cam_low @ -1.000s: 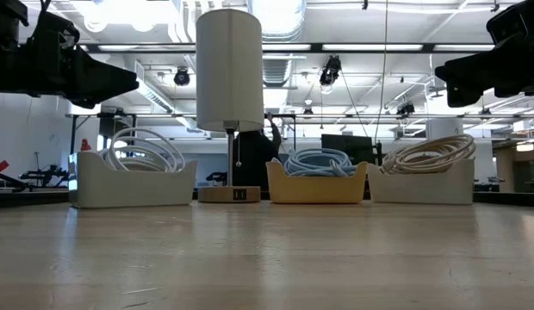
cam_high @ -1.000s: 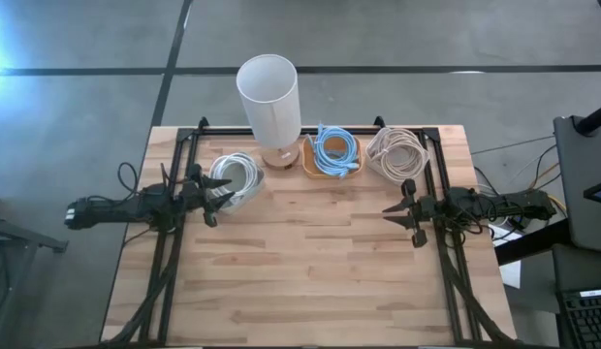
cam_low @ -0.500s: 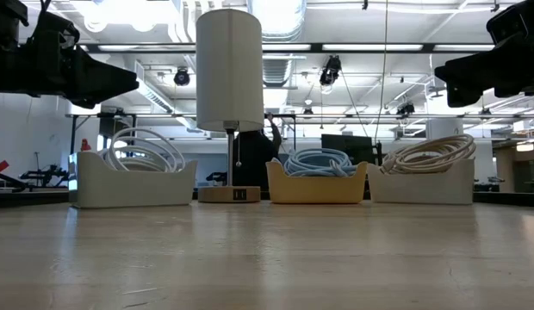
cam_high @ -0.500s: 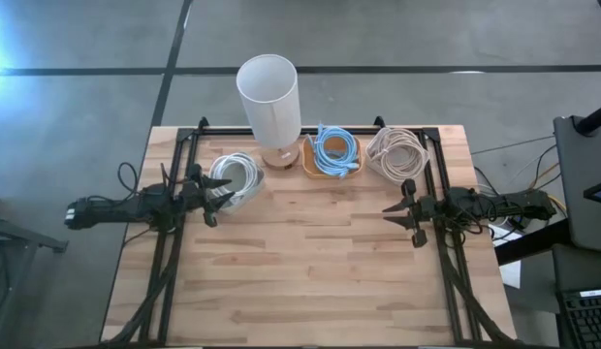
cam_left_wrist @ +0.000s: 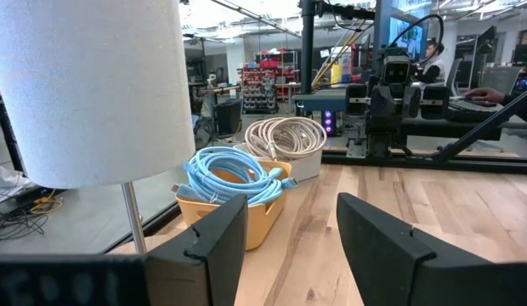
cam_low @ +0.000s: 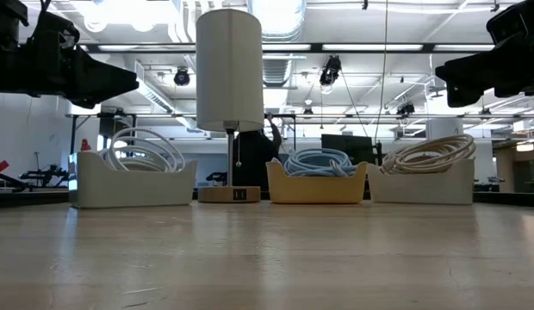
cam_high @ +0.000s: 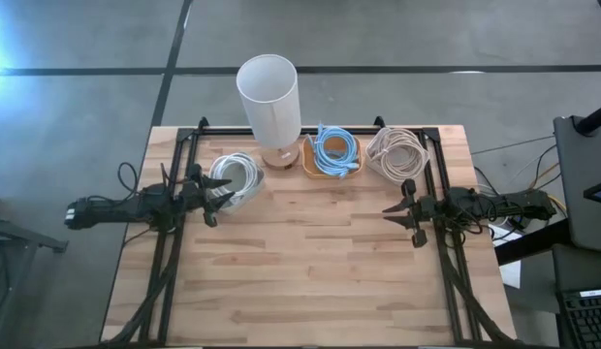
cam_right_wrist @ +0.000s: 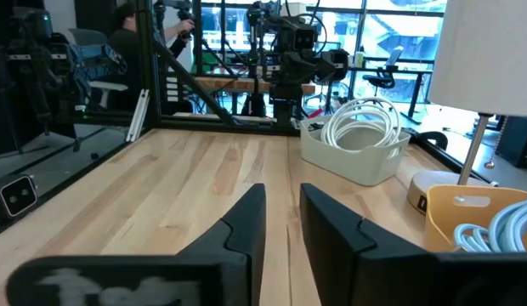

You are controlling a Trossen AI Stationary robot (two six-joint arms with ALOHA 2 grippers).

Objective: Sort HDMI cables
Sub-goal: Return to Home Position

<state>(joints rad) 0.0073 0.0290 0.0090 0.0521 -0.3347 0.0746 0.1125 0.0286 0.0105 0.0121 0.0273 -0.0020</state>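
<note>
Left gripper (cam_high: 216, 202) hangs spread near the white HDMI cables (cam_high: 235, 177); right gripper (cam_high: 390, 211), slightly parted, hangs over the counter (cam_high: 310, 271).

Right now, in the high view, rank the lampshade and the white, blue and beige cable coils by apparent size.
1. Lampshade, though it stands nearer the camera.
2. Beige coil.
3. Blue coil and white coil: too alike to rank.
</note>
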